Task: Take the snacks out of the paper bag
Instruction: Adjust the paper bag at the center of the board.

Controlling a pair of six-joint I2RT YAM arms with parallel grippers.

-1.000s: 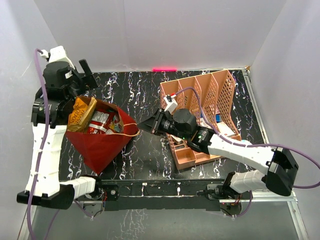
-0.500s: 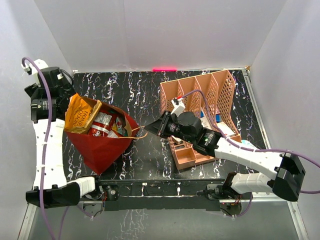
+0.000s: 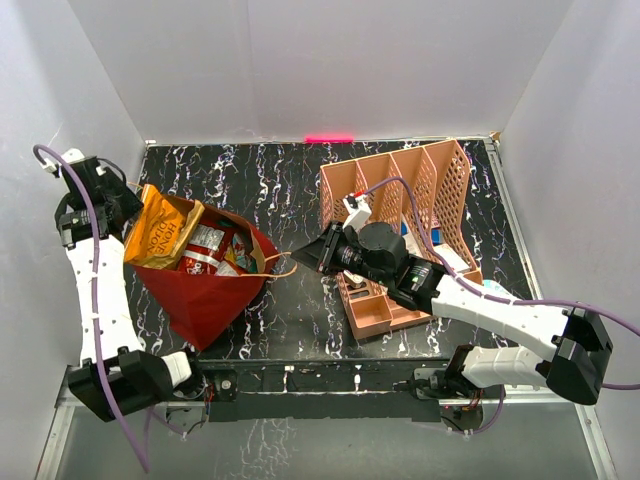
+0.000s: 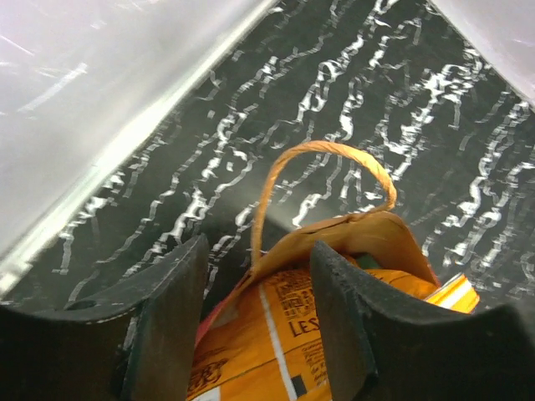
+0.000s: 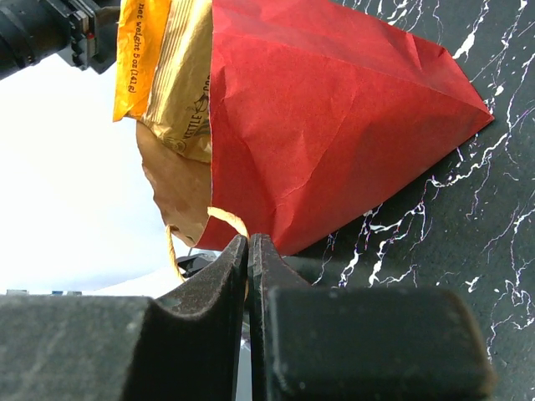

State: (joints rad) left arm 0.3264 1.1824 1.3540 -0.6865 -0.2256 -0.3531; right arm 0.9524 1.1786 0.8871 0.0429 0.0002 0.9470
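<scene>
Right hand (image 3: 300, 255) pinched on brown cord handle (image 3: 278, 270) braces your red paper bag (image 3: 205, 295) at its three o'clock; left hand (image 4: 259, 251) spread astride orange glossy packet (image 3: 160, 230).

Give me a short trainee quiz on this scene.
1. True or false: the right gripper is shut on the cord handle of the paper bag.
2. What sits between the fingers of the left gripper? A pen, B orange packet, C spoon.
3. Fill in: the paper bag is red outside and ___ inside.
Key: 1 true; 2 B; 3 brown.
</scene>
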